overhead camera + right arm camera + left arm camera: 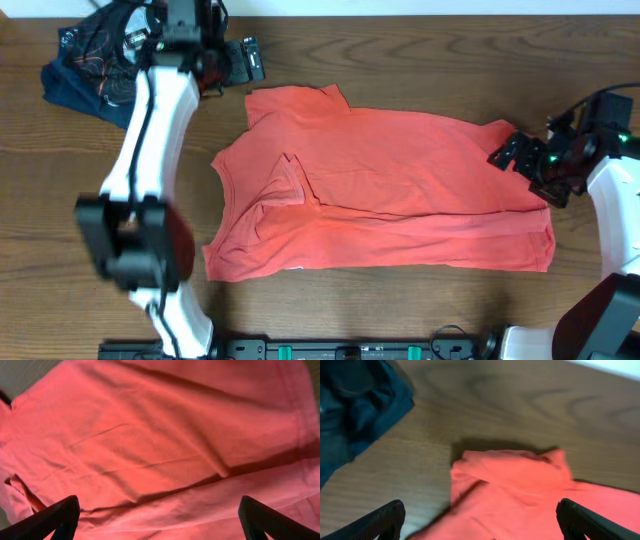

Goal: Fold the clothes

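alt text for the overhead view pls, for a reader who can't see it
A coral-red T-shirt lies partly folded across the middle of a wooden table. The left hand is by the shirt's upper-left corner and the right hand is at its right edge. A dark garment sits bunched at the picture's upper left.

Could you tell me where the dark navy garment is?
The dark navy garment lies at the overhead view's top-left, beside the left arm, apart from the coral T-shirt.
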Controlling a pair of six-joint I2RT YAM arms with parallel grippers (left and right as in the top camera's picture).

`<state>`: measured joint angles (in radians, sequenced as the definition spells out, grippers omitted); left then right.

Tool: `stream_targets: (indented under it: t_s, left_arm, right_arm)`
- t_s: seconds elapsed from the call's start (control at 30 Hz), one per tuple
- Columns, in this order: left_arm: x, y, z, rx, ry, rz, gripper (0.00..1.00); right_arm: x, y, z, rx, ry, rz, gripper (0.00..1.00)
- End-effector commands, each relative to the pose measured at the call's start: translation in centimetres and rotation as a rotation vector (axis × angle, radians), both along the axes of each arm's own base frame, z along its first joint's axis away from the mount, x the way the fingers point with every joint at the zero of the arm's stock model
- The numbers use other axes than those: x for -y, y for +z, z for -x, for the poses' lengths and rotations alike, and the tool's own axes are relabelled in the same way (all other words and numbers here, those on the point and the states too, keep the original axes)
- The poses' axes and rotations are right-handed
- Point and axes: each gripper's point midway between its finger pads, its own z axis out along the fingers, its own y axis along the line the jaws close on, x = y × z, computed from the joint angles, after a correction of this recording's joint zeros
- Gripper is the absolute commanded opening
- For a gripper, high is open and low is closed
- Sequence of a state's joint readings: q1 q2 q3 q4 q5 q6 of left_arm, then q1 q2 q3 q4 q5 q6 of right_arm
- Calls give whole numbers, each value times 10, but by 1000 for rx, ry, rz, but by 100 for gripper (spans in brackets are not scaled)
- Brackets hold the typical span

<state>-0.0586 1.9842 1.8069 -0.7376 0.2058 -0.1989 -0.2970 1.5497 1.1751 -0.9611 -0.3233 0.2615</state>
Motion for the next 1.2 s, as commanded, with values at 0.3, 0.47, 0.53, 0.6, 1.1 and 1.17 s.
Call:
stream_targets:
  t_s: [0.3, 0.47, 0.53, 0.6, 1.1, 1.17]
  left_arm:
    - [5, -99, -26, -149, -100, 112, 98]
    - [16, -117, -22, -180, -162, 158, 98]
    - [17, -122, -21, -191, -163, 157, 98]
    - [17, -127, -21, -196, -166, 156, 98]
    - [22, -150, -33, -163, -213, 154, 99]
    - [23, -151, -32, -165, -216, 154, 99]
  right_arm:
    - [-10, 1, -1, -6, 56, 15, 99]
    - [-10, 1, 0, -11, 56, 15, 99]
    - [-10, 0, 0, -11, 56, 14, 99]
    - [-10, 1, 0, -10, 56, 15, 99]
    - [-11, 0, 1, -15, 56, 13, 99]
    - [-11, 0, 1, -15, 56, 13, 99]
